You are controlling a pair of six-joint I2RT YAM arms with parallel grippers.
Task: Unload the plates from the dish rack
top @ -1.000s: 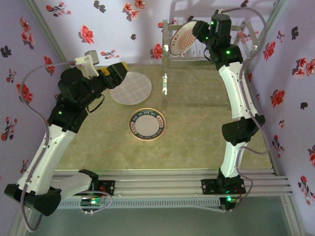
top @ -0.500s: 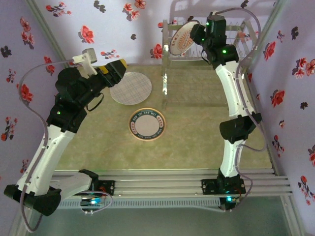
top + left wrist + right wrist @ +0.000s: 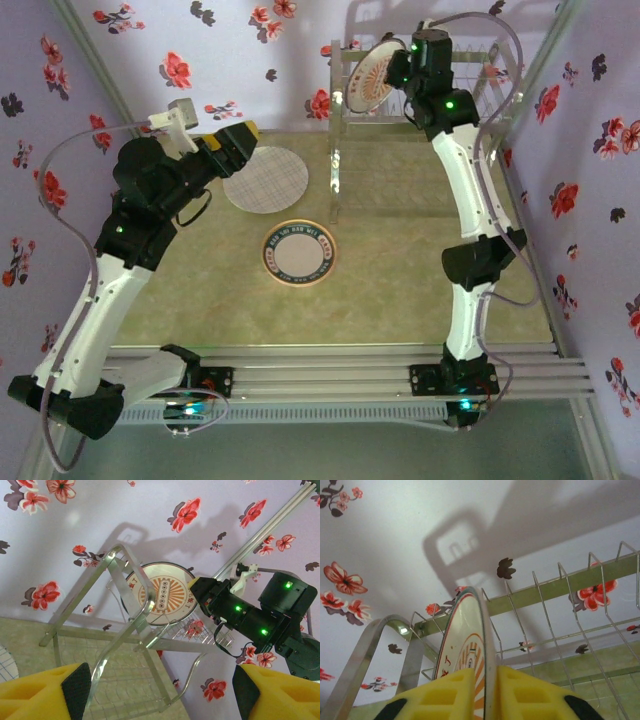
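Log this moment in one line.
stage: grasp in dish rack | right pincer: shut on orange-patterned plate | left pincer: open | table: grid plate, teal-rimmed plate

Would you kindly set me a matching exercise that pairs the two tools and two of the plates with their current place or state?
Things:
1. orange-rayed plate
2. teal-rimmed plate
3. left tool
4. right tool

Places or states:
A. open, holding nothing
B. standing upright in the dish rack
C. shut on a plate's rim
D. lying flat on the table

Pairs: 1-B, 2-D, 3-A, 4-C.
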